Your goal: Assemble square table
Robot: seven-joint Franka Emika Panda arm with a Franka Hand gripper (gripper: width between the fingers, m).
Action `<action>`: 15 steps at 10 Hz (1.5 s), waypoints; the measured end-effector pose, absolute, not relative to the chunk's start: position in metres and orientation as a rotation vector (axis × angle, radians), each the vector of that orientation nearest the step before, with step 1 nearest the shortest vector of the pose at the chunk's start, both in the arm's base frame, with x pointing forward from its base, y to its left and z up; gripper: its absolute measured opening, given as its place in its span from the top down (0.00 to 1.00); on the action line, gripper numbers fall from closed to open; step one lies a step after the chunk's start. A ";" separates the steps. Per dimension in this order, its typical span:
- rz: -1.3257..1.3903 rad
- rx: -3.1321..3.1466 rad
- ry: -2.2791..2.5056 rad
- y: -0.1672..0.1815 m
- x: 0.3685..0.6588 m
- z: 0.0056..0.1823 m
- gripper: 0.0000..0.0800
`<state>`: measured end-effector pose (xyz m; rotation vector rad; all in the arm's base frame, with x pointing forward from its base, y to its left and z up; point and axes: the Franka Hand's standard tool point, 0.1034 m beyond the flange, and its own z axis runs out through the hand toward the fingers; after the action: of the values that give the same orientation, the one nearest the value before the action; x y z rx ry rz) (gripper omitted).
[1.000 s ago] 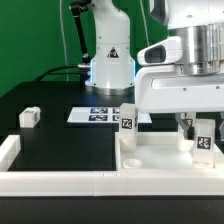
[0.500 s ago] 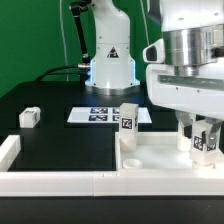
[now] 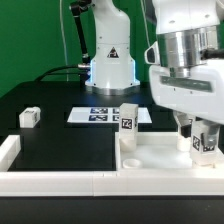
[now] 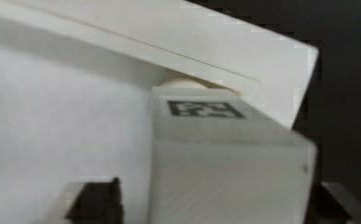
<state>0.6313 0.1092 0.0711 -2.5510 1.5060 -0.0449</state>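
As the fingers are coming apart from the tighter hold of a moment ago, the gripper is hanging over the upright leg at the lower right of the exterior view. It is straddling the leg rather than pinching it; the wrist view is showing a dark gap between finger and leg on at least one side. The leg is standing in the right-hand corner of the square table slab, so it is probably seated and the arm is likely readying to turn back and grip it again.

Nearest the camera, the border wall is running along the bottom edge, with the slab lying just behind it. A second leg is standing at the slab's upper-left corner, well apart from the gripper, so straight up is looking like the free way out. Farther back, the marker board and a loose leg block at mid-left are lying on the open black bench — room enough for another pick.
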 end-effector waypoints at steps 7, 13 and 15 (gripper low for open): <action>-0.204 -3.015 0.213 0.119 0.634 0.072 0.19; -0.218 -3.009 0.244 0.118 0.634 0.070 0.50; -0.203 -2.977 0.469 0.115 0.634 0.069 0.63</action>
<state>0.6339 0.1146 0.0691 -2.9768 0.4690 -0.2033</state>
